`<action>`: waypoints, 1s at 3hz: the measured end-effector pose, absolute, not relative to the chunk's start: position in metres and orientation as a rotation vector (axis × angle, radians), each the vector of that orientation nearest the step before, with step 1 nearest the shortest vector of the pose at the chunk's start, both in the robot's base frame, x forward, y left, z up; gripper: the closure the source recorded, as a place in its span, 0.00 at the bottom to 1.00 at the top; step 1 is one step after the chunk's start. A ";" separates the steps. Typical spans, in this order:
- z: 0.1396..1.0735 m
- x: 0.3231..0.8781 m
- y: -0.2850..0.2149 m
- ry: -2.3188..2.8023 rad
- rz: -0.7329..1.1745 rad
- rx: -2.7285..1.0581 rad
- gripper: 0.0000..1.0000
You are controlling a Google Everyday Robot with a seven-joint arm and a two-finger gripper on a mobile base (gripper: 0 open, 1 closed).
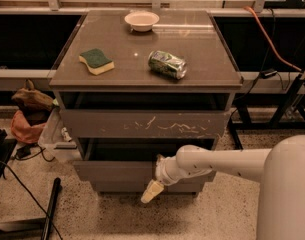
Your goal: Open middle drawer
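Camera view, grey-brown middle drawer [117,171] ajar, gripper [152,191] at lower edge

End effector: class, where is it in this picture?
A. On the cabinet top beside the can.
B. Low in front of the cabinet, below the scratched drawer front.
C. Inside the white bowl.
B: the end effector sits low before the cabinet, at the bottom edge of the middle drawer, below the scratched drawer front.
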State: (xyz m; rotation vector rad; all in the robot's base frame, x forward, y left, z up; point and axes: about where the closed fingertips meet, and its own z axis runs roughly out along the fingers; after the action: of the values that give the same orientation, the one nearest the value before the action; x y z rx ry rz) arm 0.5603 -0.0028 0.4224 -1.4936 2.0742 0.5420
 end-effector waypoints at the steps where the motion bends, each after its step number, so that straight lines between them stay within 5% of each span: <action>1: 0.423 0.552 -0.001 2.076 0.571 -1.501 0.00; 3: 0.435 0.521 0.002 2.068 0.621 -1.473 0.00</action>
State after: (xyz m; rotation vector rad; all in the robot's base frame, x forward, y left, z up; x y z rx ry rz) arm 0.5205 0.0023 0.4349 -1.4733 2.0677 0.6205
